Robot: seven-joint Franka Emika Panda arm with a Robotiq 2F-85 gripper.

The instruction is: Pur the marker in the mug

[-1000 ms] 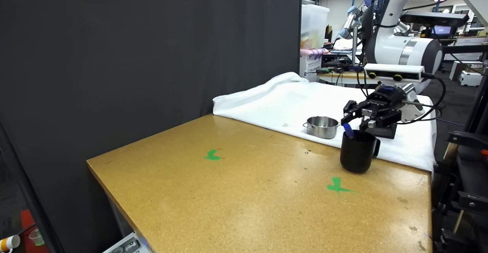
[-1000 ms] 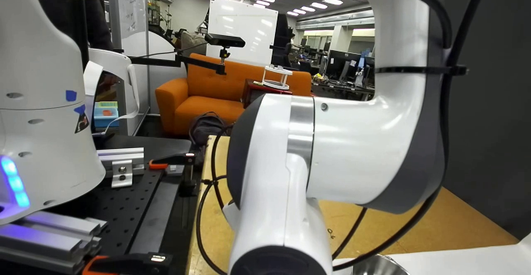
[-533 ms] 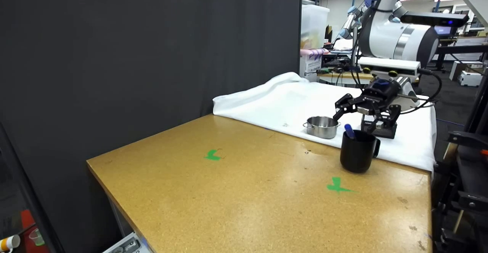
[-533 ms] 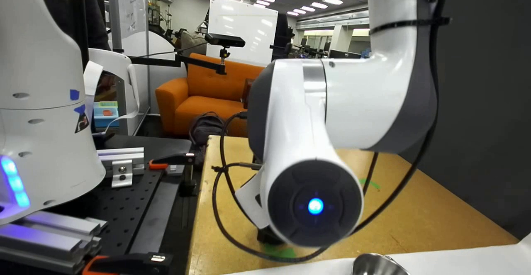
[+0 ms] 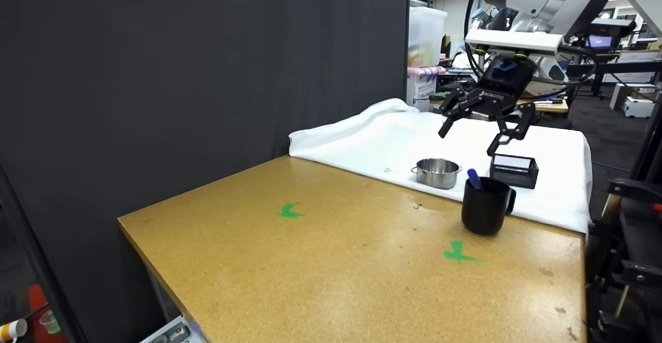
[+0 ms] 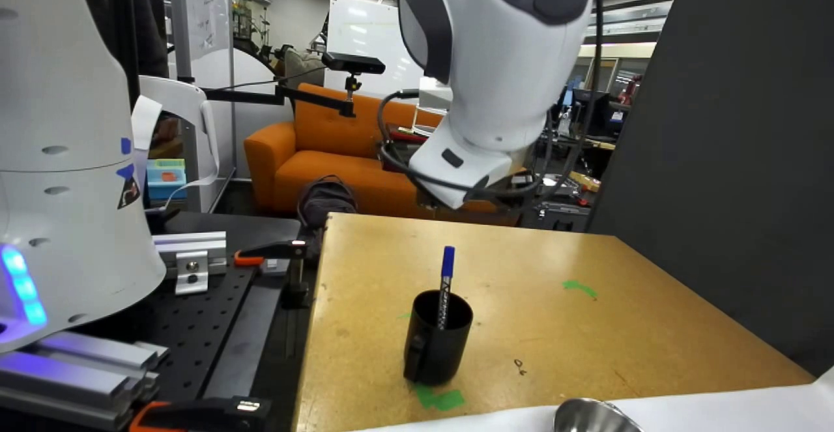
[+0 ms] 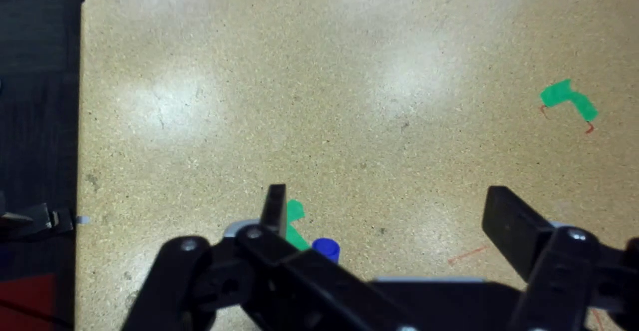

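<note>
The black mug stands upright on the wooden table, its handle toward the white cloth's side. Inside it leans the marker, blue cap up above the rim and printed barrel going down into the mug. Wide apart and with nothing between them, the fingers of my open gripper hang well above the mug, apart from the marker. In the wrist view only the blue cap of the marker shows beside the left finger of the gripper; the mug is hidden there.
Behind the mug, a small metal pot and a black box sit on the white cloth. Green tape marks lie on the table. A dark curtain borders the table's far side.
My gripper has risen from the mug's rim to well above it, and its jaws have spread wider. The marker has stayed behind in the mug, which has not moved.
</note>
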